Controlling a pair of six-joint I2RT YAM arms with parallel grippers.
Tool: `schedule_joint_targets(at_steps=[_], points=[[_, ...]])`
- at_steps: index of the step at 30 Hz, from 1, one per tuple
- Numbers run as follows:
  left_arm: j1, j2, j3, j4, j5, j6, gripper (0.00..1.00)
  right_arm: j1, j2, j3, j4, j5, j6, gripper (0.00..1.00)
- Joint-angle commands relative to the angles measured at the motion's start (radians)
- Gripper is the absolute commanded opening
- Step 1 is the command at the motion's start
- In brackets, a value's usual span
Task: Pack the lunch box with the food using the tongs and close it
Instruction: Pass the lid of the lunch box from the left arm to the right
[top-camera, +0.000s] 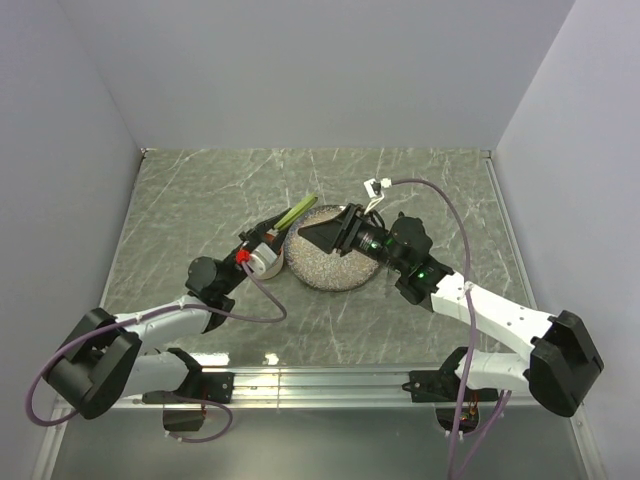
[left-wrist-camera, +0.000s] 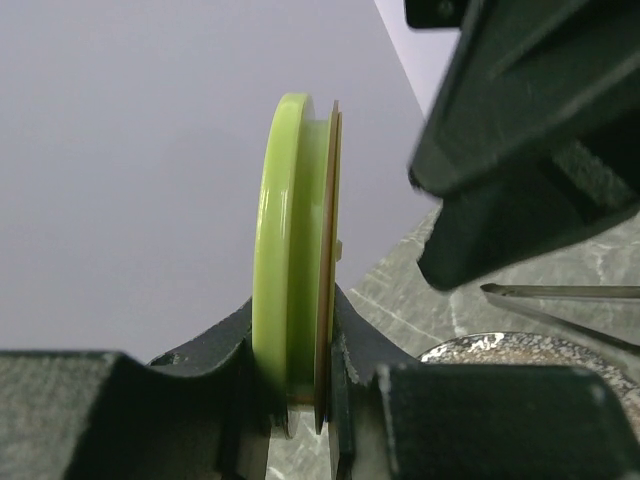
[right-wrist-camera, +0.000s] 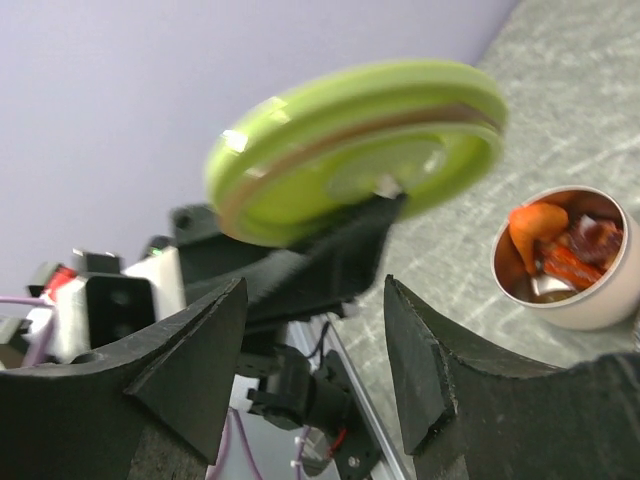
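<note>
Marbled grey-green desk (top-camera: 200, 190) carries a speckled grey plate (top-camera: 325, 268) at its middle. Left fingers (left-wrist-camera: 225, 350) are clamped on the green lid (left-wrist-camera: 290, 240), held on edge in the air by the plate's far-left rim. Right fingers (right-wrist-camera: 190, 360) stand well apart and empty, hovering over the plate. The steel lunch box (right-wrist-camera: 590, 300) sits uncovered on the desk just off the plate's left rim, with food (right-wrist-camera: 545, 240) inside it — orange chunks, dark strips. The tongs (left-wrist-camera: 570, 293) show above the plate — what they rest on is unclear.

Lime-green lid (left-wrist-camera: 290, 250), speckled grey plate (top-camera: 320, 270), orange and dark brown food (right-wrist-camera: 555, 250)
</note>
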Motion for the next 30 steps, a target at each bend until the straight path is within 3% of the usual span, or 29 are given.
schedule_joint_targets(at_steps=[1,14,22,30], points=[[-0.026,0.009,-0.001,0.191,-0.047,0.088,0.0,-0.016,-0.054,0.008,0.066,-0.007,0.014,0.64],[-0.122,0.014,0.005,0.122,-0.181,0.265,0.0,-0.083,-0.046,0.048,0.015,-0.036,0.014,0.64],[-0.207,0.083,0.025,0.127,-0.303,0.421,0.0,-0.123,-0.048,0.062,0.017,-0.078,0.009,0.64],[-0.276,0.153,0.033,0.202,-0.385,0.515,0.0,-0.146,-0.028,0.12,-0.093,-0.064,-0.038,0.64]])
